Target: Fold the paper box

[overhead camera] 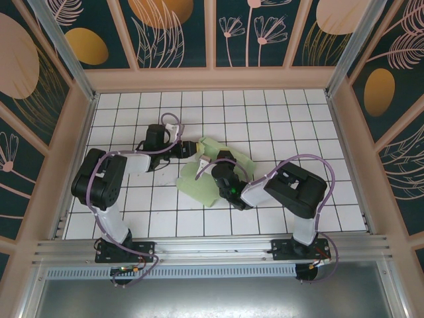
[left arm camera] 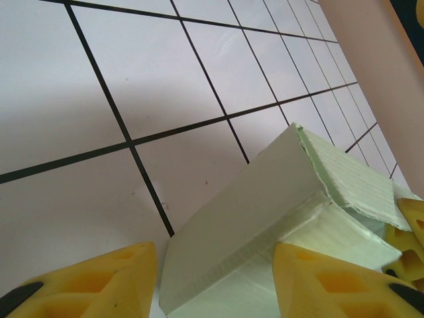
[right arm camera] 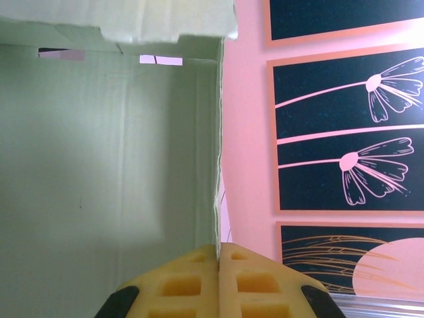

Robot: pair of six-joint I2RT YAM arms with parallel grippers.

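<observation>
The paper box (overhead camera: 199,182), pale mint-green card, lies partly folded on the tiled floor at mid-table, with flaps raised. My left gripper (overhead camera: 193,147) reaches in from the left at its upper edge. In the left wrist view its yellow fingers (left arm camera: 99,281) stand apart either side of a raised folded wall of the paper box (left arm camera: 252,218); a thin gap shows at the left finger. My right gripper (overhead camera: 213,161) sits over the middle of the box. In the right wrist view that gripper (right arm camera: 218,248) is shut, pinching the edge of an upright panel of the paper box (right arm camera: 99,165).
The white tiled floor (overhead camera: 278,119) has black grid lines and open room behind and to the right. Pink-framed walls (overhead camera: 212,78) with dark flower panels close in three sides. An aluminium rail (overhead camera: 212,248) runs along the near edge. Another yellow finger (left arm camera: 411,228) shows beside the box.
</observation>
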